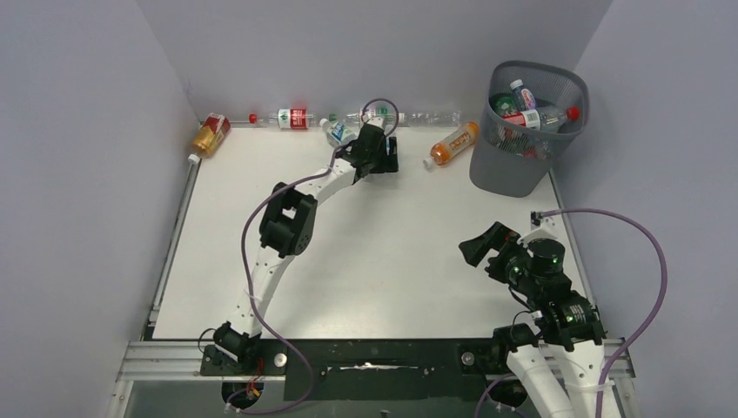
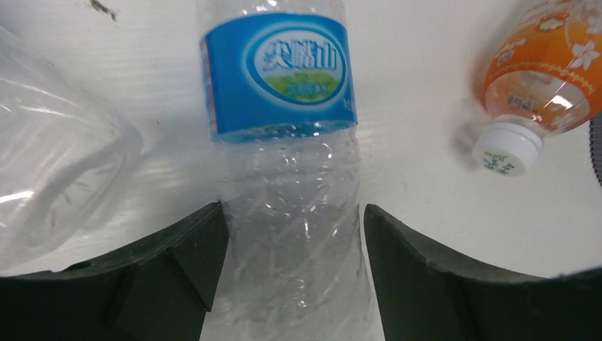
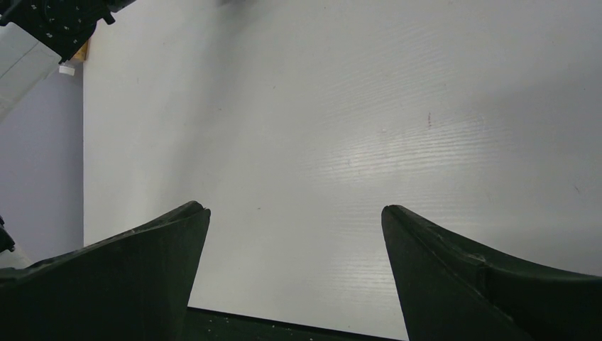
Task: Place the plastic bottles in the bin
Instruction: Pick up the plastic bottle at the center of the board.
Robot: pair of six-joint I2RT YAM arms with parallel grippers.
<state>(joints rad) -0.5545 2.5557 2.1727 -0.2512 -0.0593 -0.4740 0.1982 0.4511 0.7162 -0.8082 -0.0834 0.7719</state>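
A clear plastic bottle with a blue label (image 2: 278, 74) lies on the white table between the fingers of my left gripper (image 2: 294, 217). The left finger touches it and a sliver of gap shows at the right finger; the jaws are still open. From above, that gripper (image 1: 383, 155) sits near the back wall and hides this bottle. An orange bottle (image 1: 454, 143) (image 2: 543, 78) lies just to its right, cap toward me. The dark mesh bin (image 1: 519, 170) stands at the back right with several bottles (image 1: 533, 117) inside. My right gripper (image 1: 479, 248) (image 3: 294, 213) is open over bare table.
More bottles line the back wall: an amber one with a red label (image 1: 210, 134) in the left corner, a red-labelled one (image 1: 291, 117), a blue-labelled one (image 1: 338, 131) and a clear one (image 1: 432, 116). A clear bottle (image 2: 57, 142) lies left of the fingers. Grey walls close three sides.
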